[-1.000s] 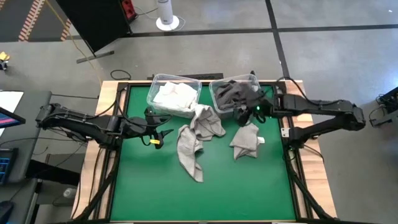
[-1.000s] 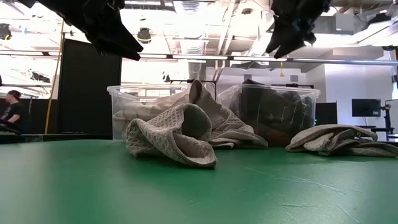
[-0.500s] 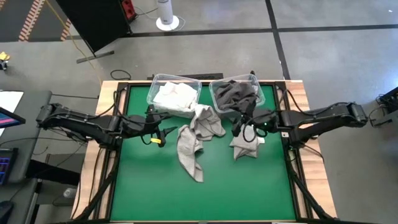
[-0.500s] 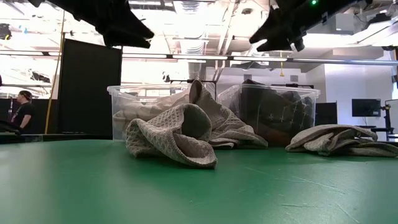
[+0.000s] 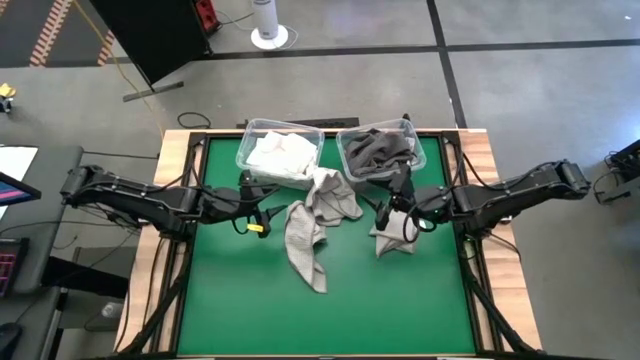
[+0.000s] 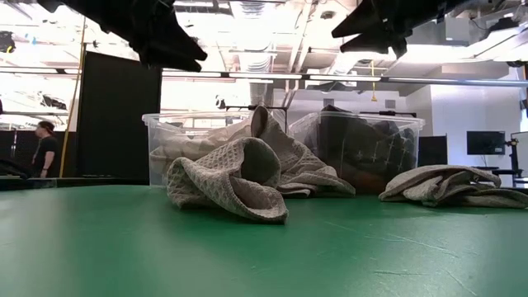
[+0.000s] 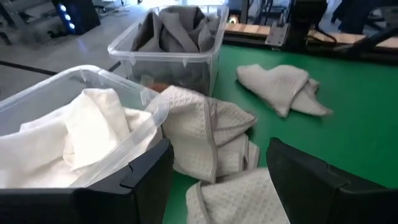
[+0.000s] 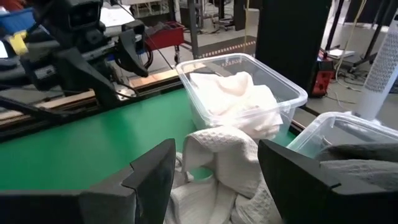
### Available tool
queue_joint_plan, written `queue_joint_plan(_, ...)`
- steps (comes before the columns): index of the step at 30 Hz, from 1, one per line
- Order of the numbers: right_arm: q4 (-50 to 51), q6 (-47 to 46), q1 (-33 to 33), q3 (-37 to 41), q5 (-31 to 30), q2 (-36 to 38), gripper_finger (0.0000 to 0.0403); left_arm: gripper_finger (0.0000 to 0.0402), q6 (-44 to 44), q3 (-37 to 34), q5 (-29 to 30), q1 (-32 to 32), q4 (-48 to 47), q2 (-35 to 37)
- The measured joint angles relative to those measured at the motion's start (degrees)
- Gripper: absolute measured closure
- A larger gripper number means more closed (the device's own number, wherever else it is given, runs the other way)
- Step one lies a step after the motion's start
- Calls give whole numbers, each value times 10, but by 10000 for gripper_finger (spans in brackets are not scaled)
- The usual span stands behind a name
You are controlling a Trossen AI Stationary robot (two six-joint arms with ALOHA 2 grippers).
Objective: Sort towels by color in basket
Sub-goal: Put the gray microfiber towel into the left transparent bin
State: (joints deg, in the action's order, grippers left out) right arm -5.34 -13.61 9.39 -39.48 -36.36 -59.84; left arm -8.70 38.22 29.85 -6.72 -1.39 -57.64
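Towels: sorting partly done, some binned, some loose on the green tabletop [image 5: 230, 300].

Right end effector [image 5: 388, 212]: open and empty, wide gap between both fingers in the right wrist view, hovering over the small grey towel [image 5: 396, 232] near the right edge of the tabletop, clear of the cloth in the low view.

Left end effector [image 5: 262, 213]: also open and empty, held above the tabletop just beside the long grey towel [image 5: 305, 245], facing it.

Farther out: upper end of that long grey heap [image 7: 208, 130] leaning against the bin of white towels [image 5: 280, 155], possibly two cloths rather than one. Just beside it, a second clear bin [image 5: 343, 160] holding dark grey towels [image 5: 378, 150]. No orange or checked cloth to be made out.

Step in hand, by judgement: reaching for the next loose cloth, most likely the long grey one beside the left arm.

Next move calls for: a straight descent onto a raised fold, a firm pinch on one layer or the whole bunch, a lift high enough to clear the bin wall, then a release over the matching colour. Light grey matches neither bin cleanly, so the destination remains a guess.
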Motion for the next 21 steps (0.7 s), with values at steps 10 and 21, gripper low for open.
queue_joint_plan(10, 2, 15, 0, 0, 1, -1, 131, 155, -18, 0, -7, -8, 21, -7)
queue_joint_plan(21, 26, 22, 0, 0, 3, 0, 131, 155, -68, 83, -116, -84, -87, -99)
